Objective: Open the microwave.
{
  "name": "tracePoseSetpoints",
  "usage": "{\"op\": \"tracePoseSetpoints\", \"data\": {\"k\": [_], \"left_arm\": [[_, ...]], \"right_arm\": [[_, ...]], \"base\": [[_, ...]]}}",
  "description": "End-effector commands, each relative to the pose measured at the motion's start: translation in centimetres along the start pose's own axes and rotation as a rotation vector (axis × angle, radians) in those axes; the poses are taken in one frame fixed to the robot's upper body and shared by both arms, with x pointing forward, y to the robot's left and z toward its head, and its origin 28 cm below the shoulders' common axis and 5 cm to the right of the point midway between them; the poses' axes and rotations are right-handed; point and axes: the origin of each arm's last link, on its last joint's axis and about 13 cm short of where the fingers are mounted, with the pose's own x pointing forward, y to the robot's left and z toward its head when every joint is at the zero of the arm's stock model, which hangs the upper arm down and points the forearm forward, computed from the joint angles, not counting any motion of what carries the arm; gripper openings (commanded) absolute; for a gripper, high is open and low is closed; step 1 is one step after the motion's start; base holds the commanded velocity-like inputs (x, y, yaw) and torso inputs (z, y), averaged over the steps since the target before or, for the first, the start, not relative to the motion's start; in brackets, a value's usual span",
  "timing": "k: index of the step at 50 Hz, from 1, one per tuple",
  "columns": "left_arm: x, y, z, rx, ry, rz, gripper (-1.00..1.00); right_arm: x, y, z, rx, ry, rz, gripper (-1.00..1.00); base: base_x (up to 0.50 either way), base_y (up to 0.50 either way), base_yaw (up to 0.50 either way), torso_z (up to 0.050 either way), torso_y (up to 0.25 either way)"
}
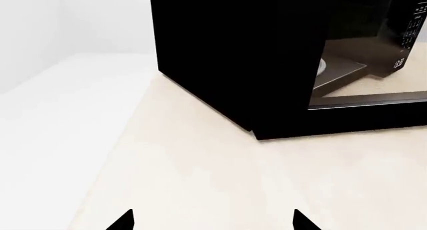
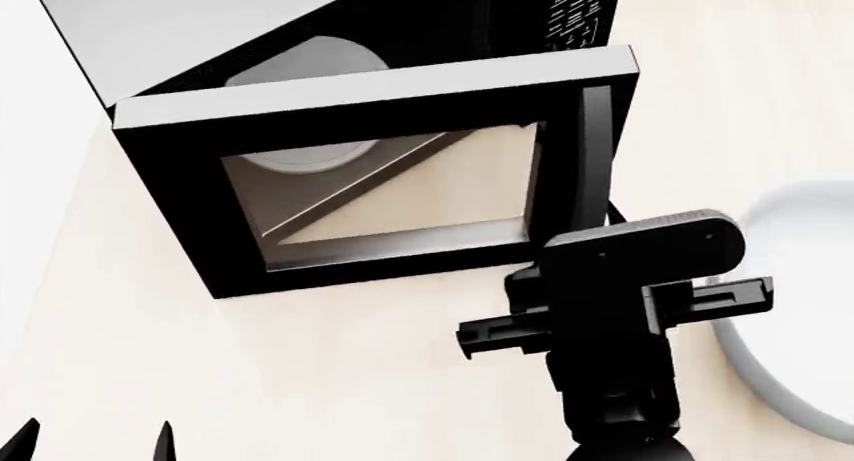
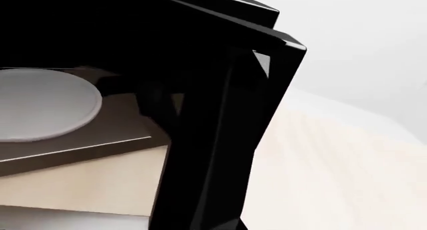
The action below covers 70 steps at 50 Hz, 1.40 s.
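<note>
One microwave point(image 2: 334, 101) is seen on a pale wooden counter point(image 2: 267, 371), and its door point(image 2: 387, 196) is swung out toward the camera in the head view, with the window showing the counter and the cavity floor through it. A white round plate point(image 2: 310, 71) is seen inside the cavity, above the door's top edge. White keypad lettering point(image 2: 577, 11) is visible on the black front panel at the far right of the oven. The vertical black handle point(image 2: 594, 151) runs down the door's right side.

The right arm point(image 2: 627, 281) is extended toward that handle, its black wrist block lying just below and beside the handle's lower end. The right gripper itself is hidden behind the wrist in the head view, and in the right wrist view only the door's dark edge point(image 3: 220, 140) is seen, very close and filling the middle of the picture, with the plate point(image 3: 40, 105) beyond it. Whether the right gripper is open or clamped on the handle cannot be told.

The left gripper point(image 1: 213, 221) is held low over the bare counter, well apart from the microwave's black side wall point(image 1: 233, 55). Its two fingertips point(image 1: 123, 221) are spread wide, with nothing between them.

Part of a white bowl point(image 2: 787, 311) is seen at the right, near the right arm.
</note>
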Motion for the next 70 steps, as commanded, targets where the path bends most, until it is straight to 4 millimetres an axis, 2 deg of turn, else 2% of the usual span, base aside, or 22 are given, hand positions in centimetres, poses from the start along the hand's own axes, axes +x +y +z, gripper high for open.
{"op": "tracePoseSetpoints", "data": {"k": [1, 26, 43, 44, 57, 70], "left_arm": [[0.0, 0.0, 0.0, -0.001, 0.002, 0.001, 1.00], [-0.1, 0.0, 0.0, 0.000, 0.002, 0.002, 1.00], [0.0, 0.1, -0.1, 0.000, 0.004, 0.005, 1.00], [0.0, 0.1, -0.1, 0.000, 0.005, 0.004, 1.00], [0.1, 0.2, -0.1, -0.003, 0.005, 0.006, 1.00], [0.1, 0.2, 0.0, -0.004, 0.001, 0.008, 1.00]], "right_arm": [[-2.6, 2.5, 1.3, 0.117, -0.079, 0.226, -1.00], [-6.5, 3.5, 1.2, 0.147, -0.115, 0.264, -1.00], [-6.6, 3.4, 0.7, 0.149, -0.105, 0.268, -1.00], [-6.5, 3.4, 0.6, 0.150, -0.102, 0.264, 1.00], [-6.0, 3.0, 0.4, 0.179, -0.115, 0.242, 1.00], [-5.9, 1.4, -0.1, 0.221, -0.137, 0.184, 1.00]], "base": [[0.00, 0.00, 0.00, 0.000, 0.010], [0.00, 0.00, 0.00, 0.001, 0.003], [0.00, 0.00, 0.00, 0.002, 0.004], [0.00, 0.00, 0.01, 0.000, 0.000], [0.00, 0.00, 0.00, 0.001, 0.002], [0.00, 0.00, 0.00, 0.001, 0.002]]}}
